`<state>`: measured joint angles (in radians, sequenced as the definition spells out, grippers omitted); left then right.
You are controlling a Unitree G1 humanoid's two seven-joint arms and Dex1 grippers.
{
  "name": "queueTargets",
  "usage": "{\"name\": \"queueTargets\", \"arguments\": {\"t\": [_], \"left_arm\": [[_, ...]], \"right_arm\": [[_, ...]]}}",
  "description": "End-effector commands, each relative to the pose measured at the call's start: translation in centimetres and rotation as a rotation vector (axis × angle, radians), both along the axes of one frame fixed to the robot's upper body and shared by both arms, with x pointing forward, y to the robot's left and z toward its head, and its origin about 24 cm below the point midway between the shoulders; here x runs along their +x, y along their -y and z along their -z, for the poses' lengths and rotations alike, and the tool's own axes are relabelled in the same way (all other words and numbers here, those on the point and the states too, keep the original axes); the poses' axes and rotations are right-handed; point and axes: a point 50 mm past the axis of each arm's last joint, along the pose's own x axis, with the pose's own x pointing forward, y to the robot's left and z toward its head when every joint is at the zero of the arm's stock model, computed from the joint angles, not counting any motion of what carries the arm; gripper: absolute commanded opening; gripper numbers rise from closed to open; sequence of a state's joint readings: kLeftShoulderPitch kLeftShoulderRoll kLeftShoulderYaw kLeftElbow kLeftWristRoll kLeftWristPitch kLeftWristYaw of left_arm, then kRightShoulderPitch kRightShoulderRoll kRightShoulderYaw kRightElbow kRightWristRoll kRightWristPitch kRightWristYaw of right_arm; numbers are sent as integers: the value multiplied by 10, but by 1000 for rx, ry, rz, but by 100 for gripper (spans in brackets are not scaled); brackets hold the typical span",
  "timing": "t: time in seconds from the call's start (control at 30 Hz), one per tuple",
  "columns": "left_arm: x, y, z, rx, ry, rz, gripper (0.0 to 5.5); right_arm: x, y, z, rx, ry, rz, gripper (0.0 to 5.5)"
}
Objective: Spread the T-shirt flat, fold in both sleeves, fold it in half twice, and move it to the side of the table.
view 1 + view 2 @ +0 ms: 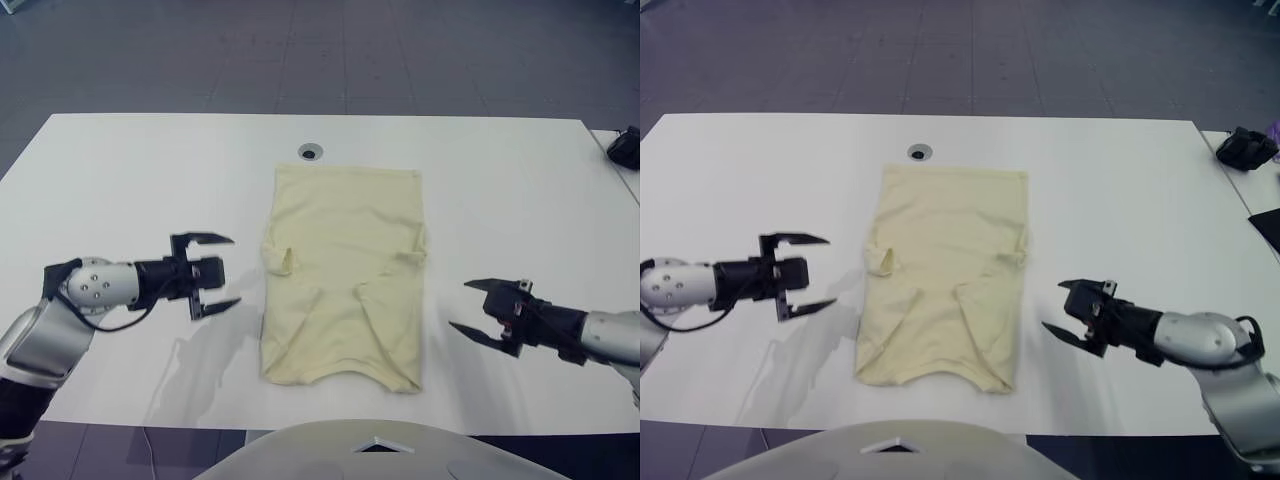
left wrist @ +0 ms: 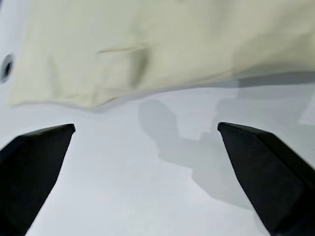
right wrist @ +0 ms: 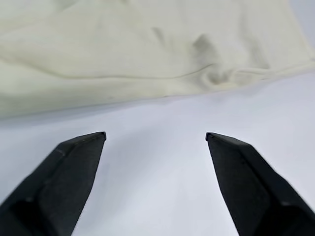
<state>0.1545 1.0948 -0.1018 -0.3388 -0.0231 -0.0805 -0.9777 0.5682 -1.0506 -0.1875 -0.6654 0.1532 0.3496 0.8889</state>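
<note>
left eye view: pale yellow cotton t-shirt [image 1: 343, 270] flat on white tabletop [image 1: 120, 170]. long axis runs near to far, with the straight hem far, beside the round grommet [image 1: 311, 151]. left claw [image 1: 215, 272] left of shirt, right claw [image 1: 478, 308] right of it, both spread, empty.
left wrist view: shirt edge just ahead.
right wrist view: same.
sleeves look folded in. halving likely next, which needs the near corners pinched.
</note>
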Motion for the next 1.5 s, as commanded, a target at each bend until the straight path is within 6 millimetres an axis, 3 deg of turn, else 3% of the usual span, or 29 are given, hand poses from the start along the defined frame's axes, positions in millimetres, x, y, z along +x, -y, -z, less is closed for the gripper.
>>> {"name": "queueTargets", "arguments": {"t": [0.03,0.2,0.47,0.5,1.17,1.5], "left_arm": [[-23,7,7,0,-46,119,540],[-37,18,19,-35,-54,128,540],[-60,30,34,-57,-138,135,540],[-61,30,36,-54,-144,139,521],[-63,30,45,-2,-146,170,192],[-62,32,47,-7,-159,169,23]], "right_arm": [[-24,-6,11,-71,-13,-170,448],[-30,-19,20,-83,45,-266,539],[-23,-36,29,-115,140,-348,539],[-25,-38,30,-109,139,-353,540],[-36,-55,37,-29,122,-391,216],[-44,-59,50,-6,121,-395,54]]}}
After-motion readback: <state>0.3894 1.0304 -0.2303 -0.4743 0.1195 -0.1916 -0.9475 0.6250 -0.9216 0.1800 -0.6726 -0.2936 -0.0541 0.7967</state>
